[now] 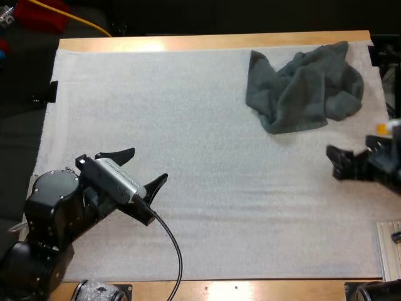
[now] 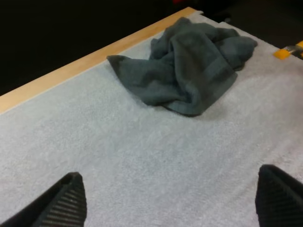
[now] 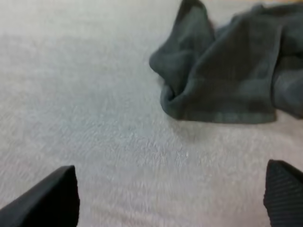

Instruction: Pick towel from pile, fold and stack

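- Grey-green terry made up the one crumpled towel, which lay in a heap on the far right part of the white mat, close to the far wooden edge of the table.
- By my reading the task was at its very start: the towel was untouched and unfolded, so the picking, the spreading, the folding and the stacking were all left to do.
- The left gripper hung over bare mat on the near left, well apart from the towel. Its two fingers were spread wide with nothing between them.
- The right gripper sat at the mat's right side, on the near side of the heap. Its fingers were likewise parted and clear of the cloth, and its wrist view showed the towel's closest rolled edge ahead of them, not touching.
- The towel looked soft, thick and matte, with a looped pile, fat rolls and deep creases. One corner stood out as a point on the heap's left, and a flatter woven band crossed one lobe.
- The mat had a fine, pebbled, foam-like surface and lay flat.
- Both grippers' fingers were black, tapered and ribbed on their inner faces, which I judged suited to pinching bulky cloth.
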Robot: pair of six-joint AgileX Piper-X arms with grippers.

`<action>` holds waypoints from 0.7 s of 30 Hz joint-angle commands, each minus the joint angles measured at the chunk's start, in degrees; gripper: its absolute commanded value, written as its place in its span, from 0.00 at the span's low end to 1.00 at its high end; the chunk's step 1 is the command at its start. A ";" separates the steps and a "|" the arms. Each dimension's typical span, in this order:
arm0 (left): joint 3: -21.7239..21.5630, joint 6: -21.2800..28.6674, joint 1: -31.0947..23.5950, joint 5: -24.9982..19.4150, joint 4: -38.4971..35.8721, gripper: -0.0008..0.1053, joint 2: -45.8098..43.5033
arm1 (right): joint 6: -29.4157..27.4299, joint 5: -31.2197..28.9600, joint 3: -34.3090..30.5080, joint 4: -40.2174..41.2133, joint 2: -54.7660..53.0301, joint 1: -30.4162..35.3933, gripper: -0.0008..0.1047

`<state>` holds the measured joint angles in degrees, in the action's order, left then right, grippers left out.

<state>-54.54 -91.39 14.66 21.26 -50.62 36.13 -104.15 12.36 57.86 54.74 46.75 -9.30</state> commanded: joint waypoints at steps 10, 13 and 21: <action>-0.42 0.06 0.30 -0.46 0.92 0.67 -0.08 | 9.25 0.29 0.27 -12.88 22.62 -0.24 0.73; -0.42 0.06 0.30 -0.46 0.92 0.67 -0.08 | 10.09 -0.46 0.27 -20.15 31.76 -0.24 0.73; -0.42 0.06 0.30 0.06 0.92 0.67 -0.08 | 10.32 -5.51 0.27 -26.94 41.43 -0.24 0.73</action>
<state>-54.66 -91.39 14.66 21.30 -50.53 36.24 -93.78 6.36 57.86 26.88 90.64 -9.02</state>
